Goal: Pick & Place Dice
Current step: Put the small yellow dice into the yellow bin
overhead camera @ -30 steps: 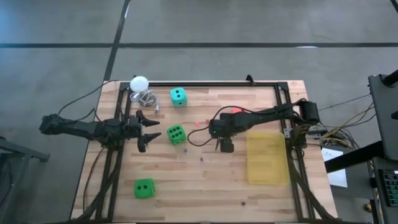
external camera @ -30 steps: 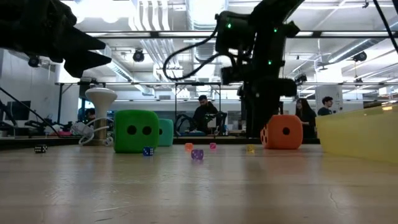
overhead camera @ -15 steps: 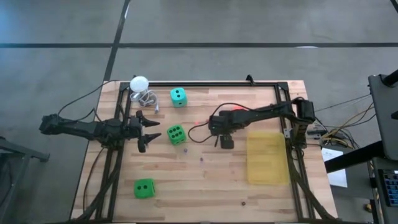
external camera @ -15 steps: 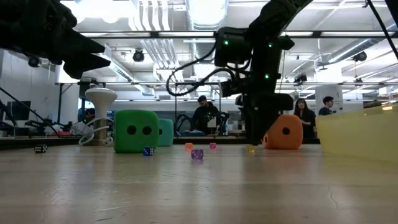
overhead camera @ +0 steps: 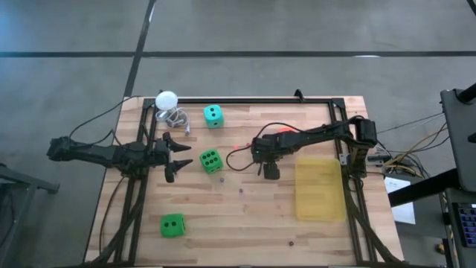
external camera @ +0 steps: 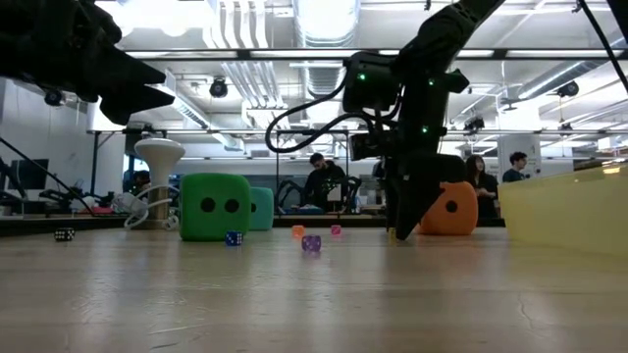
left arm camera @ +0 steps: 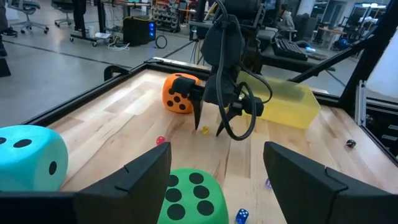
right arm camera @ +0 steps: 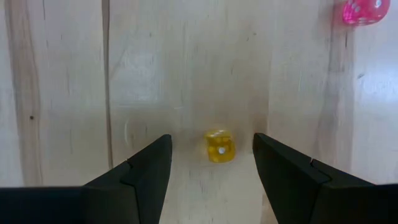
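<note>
Since a second earlier, only the right gripper (right arm camera: 211,163) had moved, shifting slightly and lowering, open-jawed, astride a tiny yellow die (right arm camera: 218,146) mid-table beside the orange die (left arm camera: 178,93). Left gripper (left arm camera: 217,167) hung open just beside the green die (overhead camera: 210,161). Big dice looked soft and light; the tiny one, hard and slippery, wanted pinching on flat faces.
</note>
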Motion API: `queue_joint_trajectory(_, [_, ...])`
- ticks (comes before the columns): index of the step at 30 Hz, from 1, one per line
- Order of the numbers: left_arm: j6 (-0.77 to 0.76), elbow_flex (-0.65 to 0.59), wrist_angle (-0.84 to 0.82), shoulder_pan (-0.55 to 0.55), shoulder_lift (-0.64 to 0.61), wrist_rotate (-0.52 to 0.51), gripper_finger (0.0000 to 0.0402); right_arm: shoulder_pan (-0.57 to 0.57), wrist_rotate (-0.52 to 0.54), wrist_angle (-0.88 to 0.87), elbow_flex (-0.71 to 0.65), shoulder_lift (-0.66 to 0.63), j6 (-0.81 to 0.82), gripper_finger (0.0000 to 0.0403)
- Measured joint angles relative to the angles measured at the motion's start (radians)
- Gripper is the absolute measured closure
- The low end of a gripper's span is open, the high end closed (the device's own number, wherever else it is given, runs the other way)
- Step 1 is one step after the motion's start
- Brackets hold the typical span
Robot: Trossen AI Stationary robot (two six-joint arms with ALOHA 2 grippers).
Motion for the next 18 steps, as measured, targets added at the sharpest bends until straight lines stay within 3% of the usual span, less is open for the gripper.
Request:
queue_joint_trajectory(7, [0.003, 0.000, 0.000, 0.000, 0.000, 0.000, 0.0146, 0.000, -0.003, 0.019, -0.018, 0.000, -0.005, 0.0216])
queue_joint_trajectory(18, [0.003, -0.001, 0.000, 0.000, 0.000, 0.000, 0.0148, 0.002, -0.012, 0.021, -0.021, 0.001, -0.001, 0.0329])
